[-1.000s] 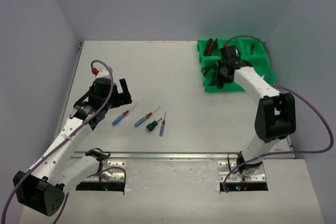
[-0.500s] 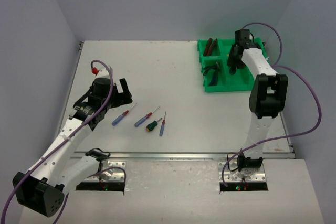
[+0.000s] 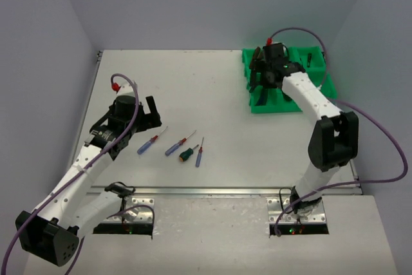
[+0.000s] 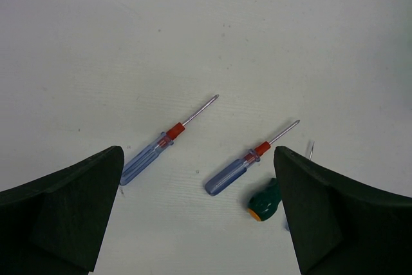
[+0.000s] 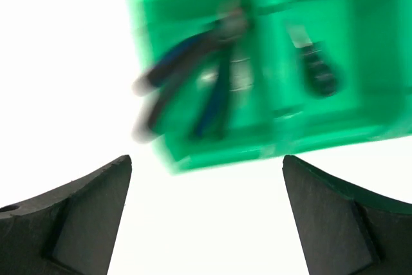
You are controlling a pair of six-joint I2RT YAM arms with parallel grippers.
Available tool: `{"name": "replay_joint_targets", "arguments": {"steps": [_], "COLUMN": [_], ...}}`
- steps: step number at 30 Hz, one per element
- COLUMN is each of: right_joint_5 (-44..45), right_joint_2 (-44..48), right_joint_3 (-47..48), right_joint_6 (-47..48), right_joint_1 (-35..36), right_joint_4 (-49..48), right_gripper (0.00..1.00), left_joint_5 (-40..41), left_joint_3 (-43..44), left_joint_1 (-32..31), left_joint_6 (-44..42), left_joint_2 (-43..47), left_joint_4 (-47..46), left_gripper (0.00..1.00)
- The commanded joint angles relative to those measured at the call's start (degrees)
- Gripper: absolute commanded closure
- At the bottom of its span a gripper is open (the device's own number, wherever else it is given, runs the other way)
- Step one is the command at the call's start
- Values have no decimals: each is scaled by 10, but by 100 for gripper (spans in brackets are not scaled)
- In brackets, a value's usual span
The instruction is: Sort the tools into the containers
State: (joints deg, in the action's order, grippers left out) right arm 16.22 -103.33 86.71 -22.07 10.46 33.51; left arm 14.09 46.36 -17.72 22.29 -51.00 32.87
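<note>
Several screwdrivers lie on the table in front of my left gripper [image 3: 152, 110], which is open and holds nothing. In the left wrist view, two blue-handled screwdrivers [image 4: 154, 152] [image 4: 235, 173] and a green-handled one [image 4: 265, 201] lie below and between my open left gripper [image 4: 197, 154]. A thin blue screwdriver [image 3: 199, 154] lies beside the green one [image 3: 187, 153]. My right gripper [image 3: 260, 74] hovers open and empty over the left side of the green tray [image 3: 277, 109]. The right wrist view is blurred: blue-handled pliers [image 5: 193, 88] and a dark tool [image 5: 318, 69] lie in the tray [image 5: 257, 149] beyond my right gripper [image 5: 206, 162].
The tray stands at the table's back right corner. A dark tool [image 3: 308, 59] lies in a back compartment. Grey walls close in the table on three sides. Purple cables loop off both arms.
My right gripper has opened and swung across the tray, first toward its back right, now over its left side. The left arm and the screwdrivers have not moved.
</note>
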Motion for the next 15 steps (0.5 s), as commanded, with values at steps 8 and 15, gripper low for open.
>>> {"name": "replay_joint_targets", "arguments": {"steps": [8, 15], "right_joint_5": [82, 224], "right_joint_2": [102, 10], "right_joint_3": [-194, -137], "right_joint_6": [-206, -379], "right_joint_1": [406, 528], "right_joint_4": [-153, -68], "right_gripper": [1, 1], "left_joint_5": [141, 173], "left_joint_3": [18, 12], "left_joint_1": [0, 3], "left_joint_6": [37, 50], "left_joint_2": [55, 136], "left_joint_4": [22, 20], "left_gripper": [0, 0]}}
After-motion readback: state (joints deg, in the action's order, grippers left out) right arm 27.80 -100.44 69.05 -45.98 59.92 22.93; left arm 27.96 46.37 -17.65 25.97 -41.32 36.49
